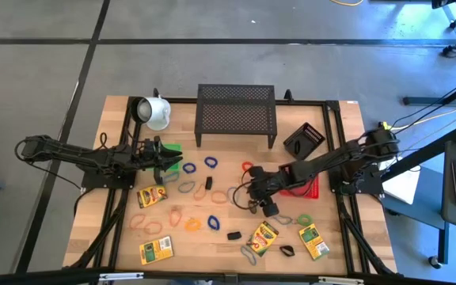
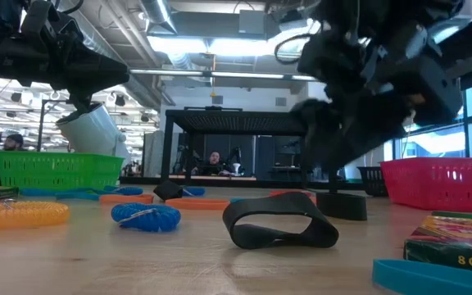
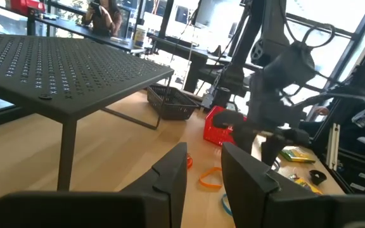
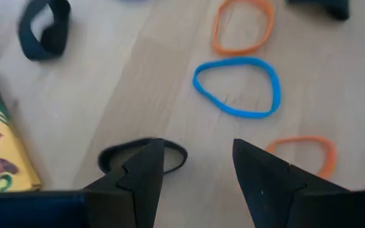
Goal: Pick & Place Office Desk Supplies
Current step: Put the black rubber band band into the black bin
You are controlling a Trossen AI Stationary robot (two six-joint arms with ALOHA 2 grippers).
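Black is the small band (image 4: 141, 155) that lies flat on the wooden table (image 1: 228, 247), just under the right gripper (image 4: 198, 168), whose fingers stand wide apart and hold nothing. A blue band (image 4: 236, 85) and an orange band (image 4: 243, 25) lie beyond it. The left gripper (image 1: 167, 157) hovers near the green basket (image 1: 172, 147), narrowly open and empty.

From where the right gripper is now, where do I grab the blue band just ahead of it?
Take the blue band at one strand, probably the near edge, coming straight down. It lies flat on the table as an open loop, so one finger goes inside, one outside. The right gripper is open above the wood and holds nothing. An orange band lies just beyond.
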